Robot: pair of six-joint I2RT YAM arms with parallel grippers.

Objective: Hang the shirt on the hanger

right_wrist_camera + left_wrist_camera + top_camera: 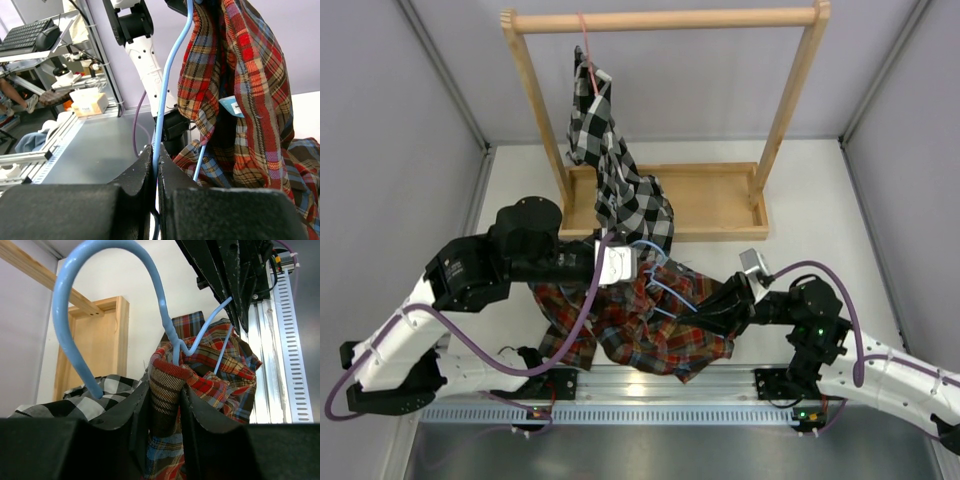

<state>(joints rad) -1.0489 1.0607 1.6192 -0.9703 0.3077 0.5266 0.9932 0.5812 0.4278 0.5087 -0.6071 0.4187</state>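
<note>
The red, orange and dark blue plaid shirt (640, 330) lies bunched at the near table edge between the arms. The light-blue wire hanger (670, 288) runs through it. My left gripper (638, 262) is closing on a fold of the shirt's collar (165, 385); the hanger's hook (75, 300) arches above it. My right gripper (715, 312) is shut on the hanger's wire (167, 95), with the shirt (240, 80) draped over the hanger beside it.
A wooden rack (665, 20) with a tray base (720, 205) stands at the back. A black-and-white checked shirt (610, 160) hangs from it on a pink-red hanger (586, 50) and trails down toward my left gripper. An aluminium rail (650, 400) runs along the near edge.
</note>
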